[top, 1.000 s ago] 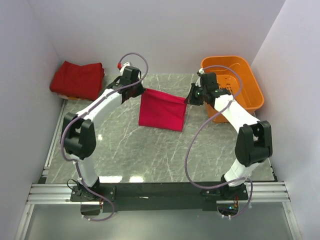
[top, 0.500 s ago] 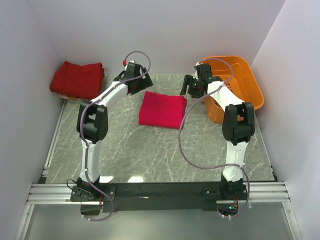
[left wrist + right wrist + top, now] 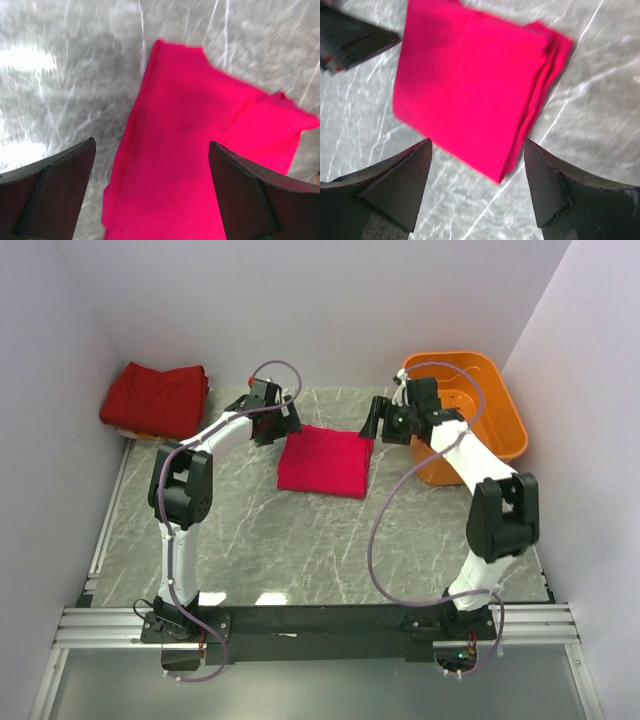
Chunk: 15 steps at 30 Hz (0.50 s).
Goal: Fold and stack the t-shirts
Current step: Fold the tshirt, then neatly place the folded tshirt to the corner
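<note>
Clearly left gripper (image 3: 151, 150), right gripper (image 3: 476, 150) gape wide, empty, above crimson t-shirt (image 3: 324, 460)

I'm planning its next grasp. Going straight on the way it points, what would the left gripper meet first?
Probably the crimson t-shirt, lying folded on the table just ahead of the open left gripper; depth is unclear.

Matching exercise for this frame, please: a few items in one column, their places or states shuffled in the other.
Items:
1. crimson t-shirt
2. dark red t-shirts
3. orange basket
4. left gripper

Places or states:
A. at the far right
B. in the far left corner
C. folded, lying mid-table
D. open, holding nothing

Pairs: 1-C, 2-B, 3-A, 4-D
</note>
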{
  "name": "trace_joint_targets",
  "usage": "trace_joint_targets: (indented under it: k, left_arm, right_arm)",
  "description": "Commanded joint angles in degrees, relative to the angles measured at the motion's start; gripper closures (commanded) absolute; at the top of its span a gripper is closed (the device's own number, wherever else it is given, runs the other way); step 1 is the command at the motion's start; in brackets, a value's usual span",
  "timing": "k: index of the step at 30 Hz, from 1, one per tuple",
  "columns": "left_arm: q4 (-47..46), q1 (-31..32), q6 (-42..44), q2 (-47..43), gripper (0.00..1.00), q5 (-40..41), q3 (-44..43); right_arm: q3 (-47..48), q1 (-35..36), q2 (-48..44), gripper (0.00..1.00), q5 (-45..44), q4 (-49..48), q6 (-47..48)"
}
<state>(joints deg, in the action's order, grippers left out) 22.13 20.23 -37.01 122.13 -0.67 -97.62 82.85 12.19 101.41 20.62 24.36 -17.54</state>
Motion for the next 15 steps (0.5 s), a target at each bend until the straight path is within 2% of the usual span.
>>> trace_joint_targets:
  k: [1, 7, 15]
  left_arm:
    - [1.2, 0.2, 1.7, -3.5, 0.0, -2.9, 0.9]
    - [3.3, 0.2, 2.9, -1.0, 0.02, -4.4, 2.3]
    - [6.2, 2.0, 4.1, 2.8, 0.25, -2.1, 0.8]
  right_arm:
    - [-6.0, 1.3, -6.6, 0.2, 1.8, -4.2, 0.0]
    - [-14.4, 1.6, -16.6, 0.19, -1.2, -4.2, 0.1]
    - [-20.9, 1.6, -24.9, 0.19, -5.5, -2.7, 0.8]
